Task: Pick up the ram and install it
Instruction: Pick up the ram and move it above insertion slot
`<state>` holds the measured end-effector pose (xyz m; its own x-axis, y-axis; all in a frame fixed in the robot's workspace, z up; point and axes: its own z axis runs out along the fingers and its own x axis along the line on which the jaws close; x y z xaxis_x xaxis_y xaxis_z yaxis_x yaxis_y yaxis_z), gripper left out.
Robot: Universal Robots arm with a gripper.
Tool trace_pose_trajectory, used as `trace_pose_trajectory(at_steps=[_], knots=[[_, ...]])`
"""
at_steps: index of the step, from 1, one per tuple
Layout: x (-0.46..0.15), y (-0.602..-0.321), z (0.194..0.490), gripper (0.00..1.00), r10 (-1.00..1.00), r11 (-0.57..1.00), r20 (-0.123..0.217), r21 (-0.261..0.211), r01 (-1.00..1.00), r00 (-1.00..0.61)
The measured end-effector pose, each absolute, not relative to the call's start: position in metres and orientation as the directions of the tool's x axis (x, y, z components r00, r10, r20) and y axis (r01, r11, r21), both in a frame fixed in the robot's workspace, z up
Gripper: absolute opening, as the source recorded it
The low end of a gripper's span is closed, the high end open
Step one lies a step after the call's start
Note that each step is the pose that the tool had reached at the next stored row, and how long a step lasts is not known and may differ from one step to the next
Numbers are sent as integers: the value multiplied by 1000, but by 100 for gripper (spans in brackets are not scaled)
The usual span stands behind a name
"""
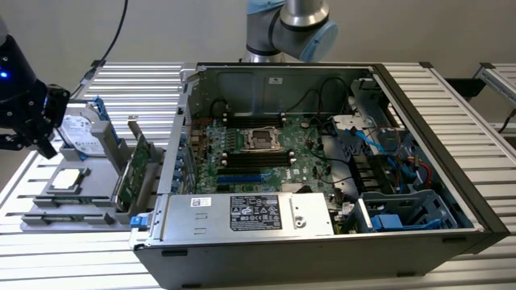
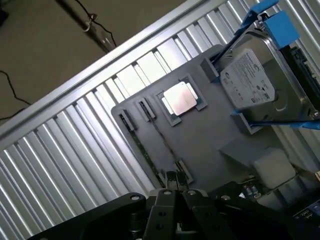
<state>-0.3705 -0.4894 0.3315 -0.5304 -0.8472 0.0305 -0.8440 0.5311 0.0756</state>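
Note:
The ram (image 2: 145,150) is a thin dark-green stick standing on edge in a slot of the grey holder (image 2: 210,135), beside the square silver processor (image 2: 181,98). My gripper (image 2: 176,187) hovers above the holder's near end, just past one end of the ram. Its black fingers (image 2: 162,202) are drawn together with nothing visible between them. In the exterior view the gripper (image 1: 32,142) hangs over the far left of the table, above the holder (image 1: 57,208), well away from the open computer case (image 1: 322,151).
On the holder stand a hard drive (image 1: 81,130) in a blue frame and a wide green expansion card (image 1: 133,169) beside the case wall. Inside the case lies the motherboard (image 1: 258,154) with black memory slots (image 1: 256,159), cables and a power supply (image 1: 250,214).

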Motion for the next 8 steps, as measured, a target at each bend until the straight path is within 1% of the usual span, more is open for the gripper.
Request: trace_pose_trajectory(at_steps=[8], knots=[[-371, -489, 326, 11, -915, 403, 30, 76, -912, -402]])
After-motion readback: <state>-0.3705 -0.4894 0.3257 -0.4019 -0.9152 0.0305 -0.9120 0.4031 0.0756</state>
